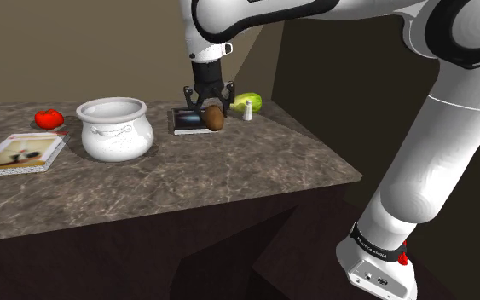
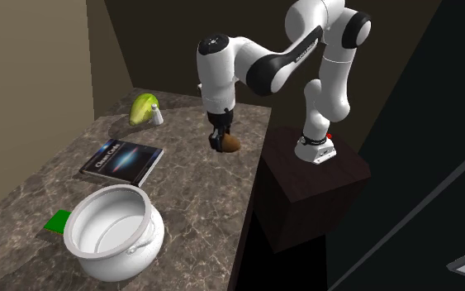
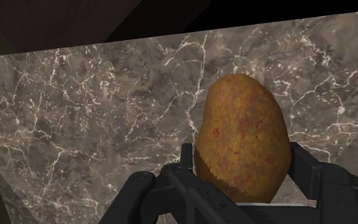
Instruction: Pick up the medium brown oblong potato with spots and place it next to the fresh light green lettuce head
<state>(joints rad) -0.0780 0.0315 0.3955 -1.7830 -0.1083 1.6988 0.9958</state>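
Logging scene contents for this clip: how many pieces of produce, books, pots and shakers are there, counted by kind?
Produce: 3 (potato, lettuce, tomato)
Books: 2 (dark book, light book)
Pots: 1 (white pot)
Shakers: 1 (white shaker)
Total: 7

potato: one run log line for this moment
gripper: shut on potato | potato: clasped over counter | lettuce: apart, beside shaker | placed: not yet

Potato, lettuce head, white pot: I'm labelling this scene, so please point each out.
potato [image 3: 242, 137], wrist view, middle of its spotted skin.
lettuce head [image 2: 142, 109], second exterior view, its green side.
white pot [image 1: 114, 136], shoulder view, its outer wall.
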